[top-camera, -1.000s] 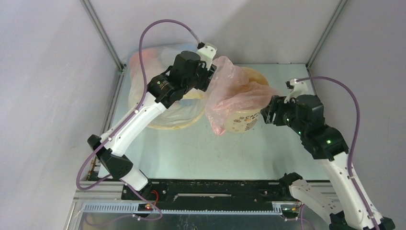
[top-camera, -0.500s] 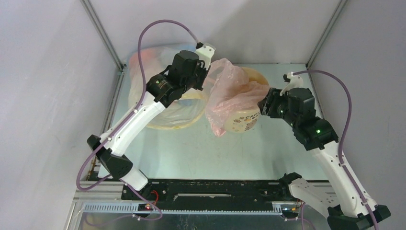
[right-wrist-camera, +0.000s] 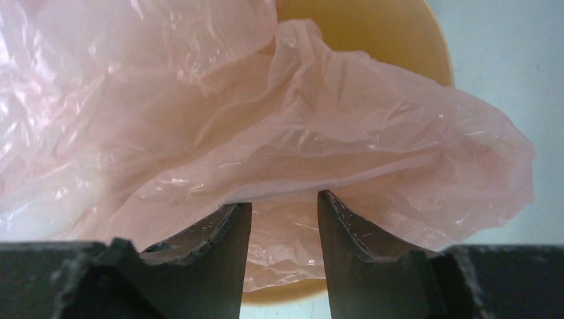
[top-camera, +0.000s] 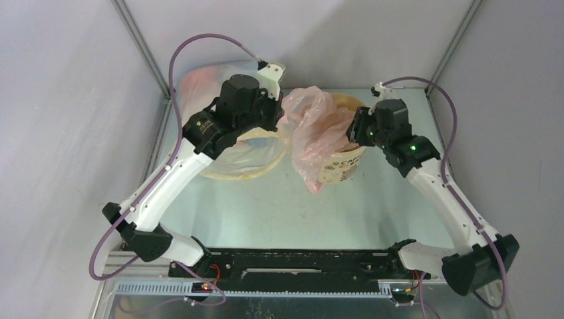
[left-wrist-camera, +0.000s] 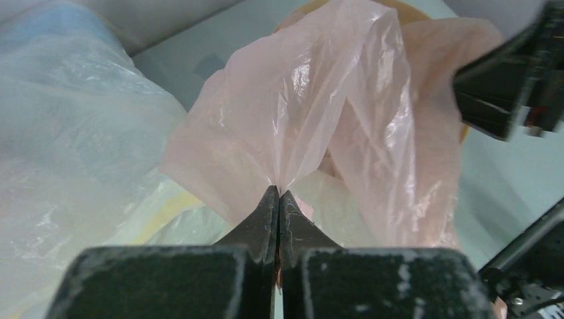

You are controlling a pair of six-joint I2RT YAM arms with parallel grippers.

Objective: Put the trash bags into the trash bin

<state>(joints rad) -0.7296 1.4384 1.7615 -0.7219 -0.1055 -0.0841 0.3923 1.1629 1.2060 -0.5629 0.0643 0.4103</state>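
Observation:
A crinkly pale-pink trash bag (top-camera: pixel 312 126) drapes over the rim of the tan trash bin (top-camera: pixel 342 166), with one end hanging down the bin's front. My left gripper (top-camera: pixel 279 109) is at the bag's left side. In the left wrist view its jaws (left-wrist-camera: pixel 279 193) are shut on a pinched fold of the bag (left-wrist-camera: pixel 319 113). My right gripper (top-camera: pixel 356 129) reaches in from the right over the bin. In the right wrist view it (right-wrist-camera: pixel 284 199) stands open, with a fold of the bag (right-wrist-camera: pixel 266 133) lying across its fingertips above the bin's rim (right-wrist-camera: pixel 372 33).
A big clear sack with a yellow hem (top-camera: pixel 233 156) lies behind and left of the bin, under the left arm, and fills the left of the left wrist view (left-wrist-camera: pixel 66 146). Metal frame posts (top-camera: pixel 143 46) and grey walls close in the back corners.
The left gripper has shut on the bag. The right arm has swung left and up to the bin, its jaws narrowing around the bag's fold.

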